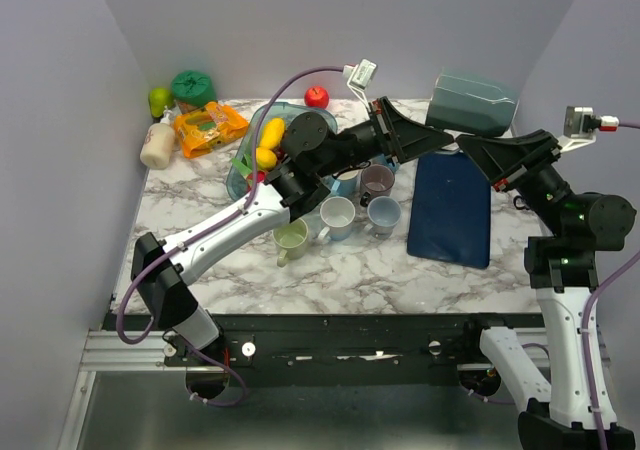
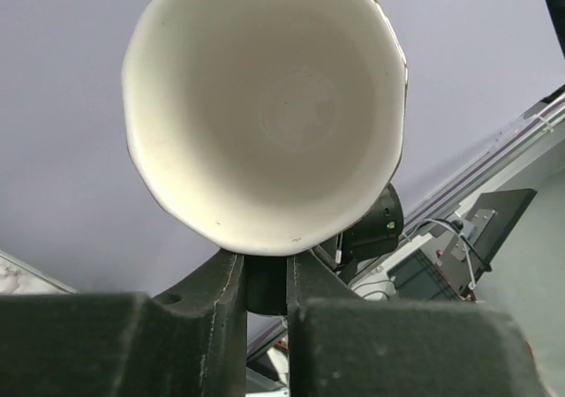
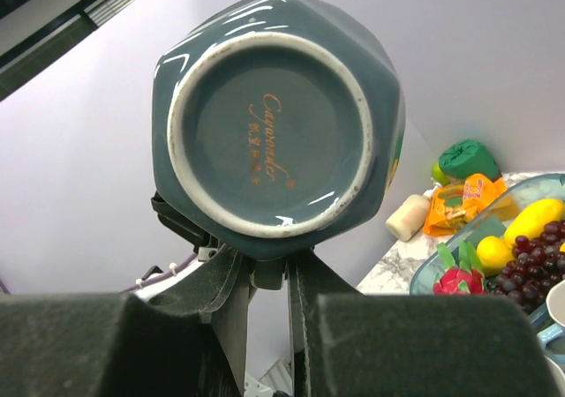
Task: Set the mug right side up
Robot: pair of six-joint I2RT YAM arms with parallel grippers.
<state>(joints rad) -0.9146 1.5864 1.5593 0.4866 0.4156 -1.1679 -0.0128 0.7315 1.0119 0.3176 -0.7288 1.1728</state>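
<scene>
Mugs number at least six in all. One, the teal faceted mug (image 1: 472, 102), is off the tabletop (image 1: 200, 205), held in the air on its side above the far right part. Its white inside faces the left wrist camera and its glazed foot ring with gold script faces the right wrist camera.

Both tools meet beneath it. The left tool (image 2: 267, 278) has its fingers drawn close on a dark part just under the mug's rim. The right tool (image 3: 269, 272) has its fingers equally narrow on a dark part just under the mug's base. Each looks clamped on the mug.

At least five small cups stand mouth-up in a cluster below the left arm:
- a pale green cup (image 1: 291, 238)
- a light blue cup (image 1: 337, 216)
- a grey-blue cup (image 1: 384, 213)
- a mauve cup (image 1: 377, 180), partly covered by the arm
- another cup, mostly covered by the arm

One dark blue rectangular board (image 1: 450, 208) lies just to their right. One clear bluish bowl (image 1: 236, 170) of fruit sits to their left, half hidden by the left arm.

At the far left corner lie one orange packet (image 1: 208, 128), one cream bottle (image 1: 157, 145), one green bag (image 1: 192, 87) and one green fruit (image 1: 160, 100). One red apple (image 1: 316, 96) sits by the back wall.
</scene>
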